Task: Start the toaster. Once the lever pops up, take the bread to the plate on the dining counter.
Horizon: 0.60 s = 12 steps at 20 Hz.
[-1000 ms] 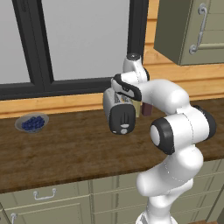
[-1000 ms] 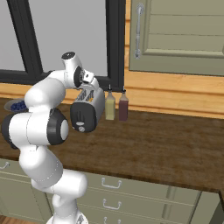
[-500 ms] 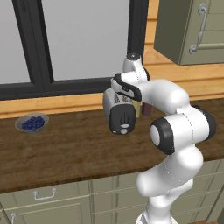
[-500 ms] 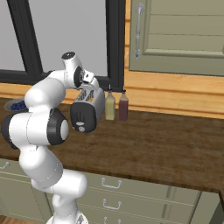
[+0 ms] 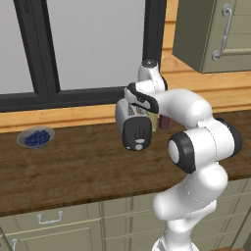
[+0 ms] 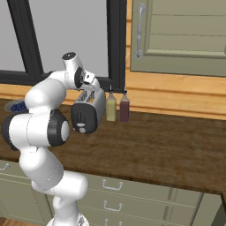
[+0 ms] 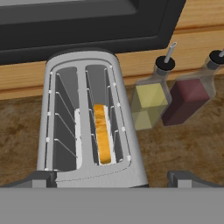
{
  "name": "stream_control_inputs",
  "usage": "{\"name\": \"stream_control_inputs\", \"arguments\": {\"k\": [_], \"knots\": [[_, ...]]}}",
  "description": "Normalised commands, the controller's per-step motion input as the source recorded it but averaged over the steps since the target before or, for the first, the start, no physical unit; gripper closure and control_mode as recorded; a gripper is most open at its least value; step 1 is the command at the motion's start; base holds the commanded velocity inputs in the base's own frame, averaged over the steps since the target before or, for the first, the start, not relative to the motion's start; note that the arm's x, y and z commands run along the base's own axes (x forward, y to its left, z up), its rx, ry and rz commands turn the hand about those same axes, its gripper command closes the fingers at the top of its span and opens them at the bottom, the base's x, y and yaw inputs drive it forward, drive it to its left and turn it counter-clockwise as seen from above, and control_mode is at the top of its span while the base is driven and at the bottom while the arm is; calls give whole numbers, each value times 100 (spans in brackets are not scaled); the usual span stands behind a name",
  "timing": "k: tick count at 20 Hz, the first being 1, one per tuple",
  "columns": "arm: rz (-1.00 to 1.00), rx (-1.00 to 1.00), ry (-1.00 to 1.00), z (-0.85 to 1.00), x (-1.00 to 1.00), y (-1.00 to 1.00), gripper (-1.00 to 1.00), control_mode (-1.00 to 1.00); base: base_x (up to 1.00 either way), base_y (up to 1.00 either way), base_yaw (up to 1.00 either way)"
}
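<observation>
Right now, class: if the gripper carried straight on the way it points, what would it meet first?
Most likely the toaster. The gripper points down at its top, fingertips spread wide on either side, so the slotted top or the bread in the right slot comes first. Depth is unclear.

You are looking at a broad dark brown wood-grain counter [image 5: 73,162], which runs along under the window above pale green drawers. On it, near the back edge, stands the toaster [image 5: 132,125], its black end panel facing you and its slots turned up; from the hand view you see a slice of bread [image 7: 103,133] standing in the right-hand slot. Just beside the toaster, on its right, two bottles stand upright and close together: a yellow bottle [image 6: 111,107] and a dark red bottle [image 6: 124,106]. Well apart, far along the counter to the left, sits a grey bowl of blueberries [image 5: 35,138].
</observation>
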Motion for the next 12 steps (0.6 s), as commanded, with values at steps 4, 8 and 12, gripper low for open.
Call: {"name": "stream_control_inputs", "arguments": {"k": [4,8,12], "knots": [[0,0,0,0,0,0,-100,-100,0,0,0],[0,0,0,0,0,0,-100,-100,0,0,0],[0,0,0,0,0,0,-100,-100,0,0,0]]}}
